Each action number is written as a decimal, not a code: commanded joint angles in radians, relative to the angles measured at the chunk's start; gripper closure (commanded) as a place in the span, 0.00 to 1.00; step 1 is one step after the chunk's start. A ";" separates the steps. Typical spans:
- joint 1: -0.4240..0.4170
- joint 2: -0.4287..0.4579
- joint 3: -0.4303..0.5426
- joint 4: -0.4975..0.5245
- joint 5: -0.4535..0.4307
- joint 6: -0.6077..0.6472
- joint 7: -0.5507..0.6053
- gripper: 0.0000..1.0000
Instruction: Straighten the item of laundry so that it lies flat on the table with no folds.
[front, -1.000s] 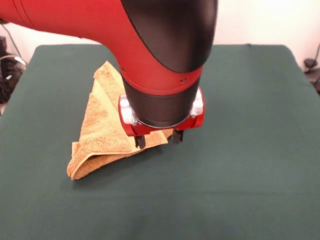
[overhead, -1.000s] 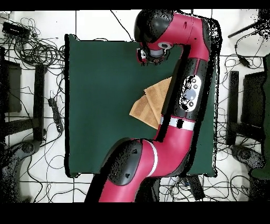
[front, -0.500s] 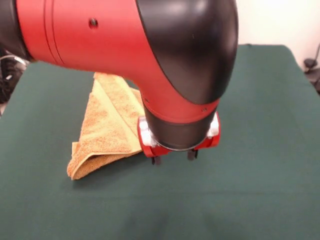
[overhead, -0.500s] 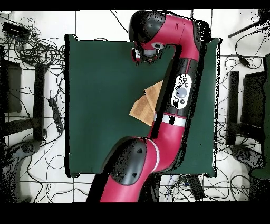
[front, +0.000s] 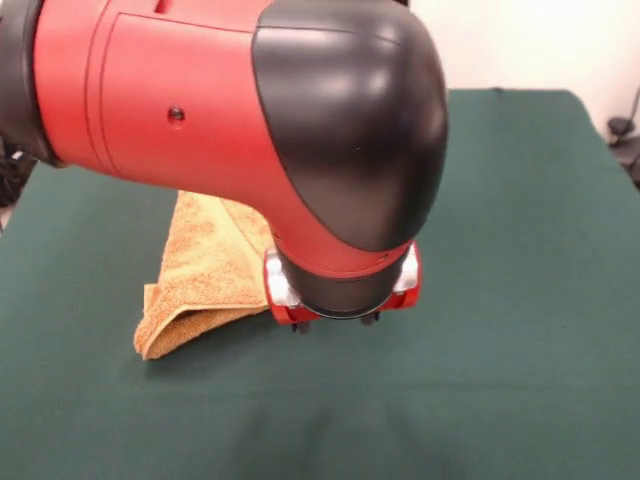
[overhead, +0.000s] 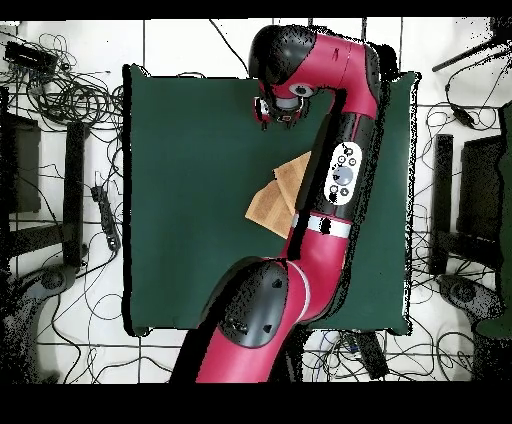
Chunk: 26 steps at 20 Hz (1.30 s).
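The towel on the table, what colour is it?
The towel is orange-tan, lying folded on the dark green table. The front view shows it best.

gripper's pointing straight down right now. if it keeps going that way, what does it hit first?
Most likely bare table. The gripper points down just beside the towel, off its edge, with green cloth beneath. Depth is uncertain, so it might clip the towel's near corner.

1. Gripper (front: 335, 322) has left the towel's (front: 205, 265) corner and now sits low beside it.
2. Arm (front: 230, 110) has swung across, hiding more of the towel.
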 joint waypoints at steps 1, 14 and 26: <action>-0.010 -0.053 0.100 0.110 -0.062 0.080 0.090 0.00; -0.045 -0.102 0.120 0.128 -0.087 0.164 0.014 0.00; -0.028 -0.072 0.093 0.133 -0.077 0.078 0.101 0.00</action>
